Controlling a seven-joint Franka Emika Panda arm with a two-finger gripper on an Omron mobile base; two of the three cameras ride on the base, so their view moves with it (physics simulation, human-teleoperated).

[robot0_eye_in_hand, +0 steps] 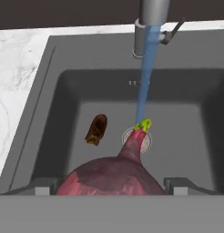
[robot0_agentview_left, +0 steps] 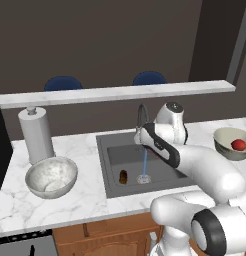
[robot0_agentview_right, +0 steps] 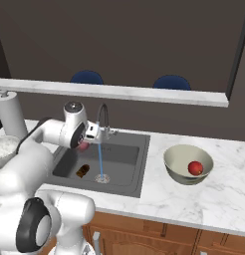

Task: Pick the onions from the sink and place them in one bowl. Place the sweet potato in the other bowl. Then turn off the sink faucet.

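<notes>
Jaws pinch the 2nd onion [robot0_eye_in_hand: 111, 176], dull pinkish red w/ a green sprout tip, held above the sink [robot0_agentview_left: 111, 172] near the running water. Best move, I'd judge: lift clear of the faucet [robot0_agentview_right: 103, 121], swing right to the olive-beige bowl [robot0_agentview_right: 175, 169], which already has the bright red onion [robot0_agentview_right: 195, 168], and release low so nothing bounces out. Sweet potato [robot0_eye_in_hand: 96, 129] lies on the basin floor beside the drain. Grey mottled bowl [robot0_agentview_left: 44, 176] sits on the white marble desk [robot0_agentview_left: 75, 200] left of the sink, by a paper towel roll [robot0_agentview_left: 36, 134]. Dark wall, 2 blue chairs [robot0_agentview_left: 63, 83] behind the raised ledge.
</notes>
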